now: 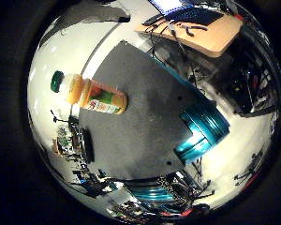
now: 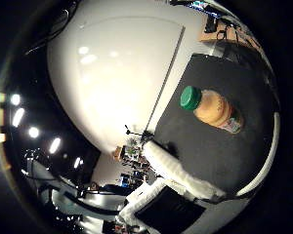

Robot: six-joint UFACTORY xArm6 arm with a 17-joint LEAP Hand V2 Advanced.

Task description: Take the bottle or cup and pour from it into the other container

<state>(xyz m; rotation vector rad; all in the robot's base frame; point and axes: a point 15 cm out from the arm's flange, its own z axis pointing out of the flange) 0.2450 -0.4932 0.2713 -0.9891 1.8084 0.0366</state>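
An orange juice bottle with a green cap and a printed label is on a dark grey mat. The right thumb side palm view also shows the bottle, with its cap towards the white surface. My hand is over the mat, away from the bottle. A white finger reaches out fairly straight over the mat and touches nothing. Teal parts of a structure at the mat's edge show in the right little finger side palm view.
A white tabletop borders the mat. A wooden desk with a laptop stands beyond the mat's far end. Stands and clutter sit past the mat's edge near the bottle.
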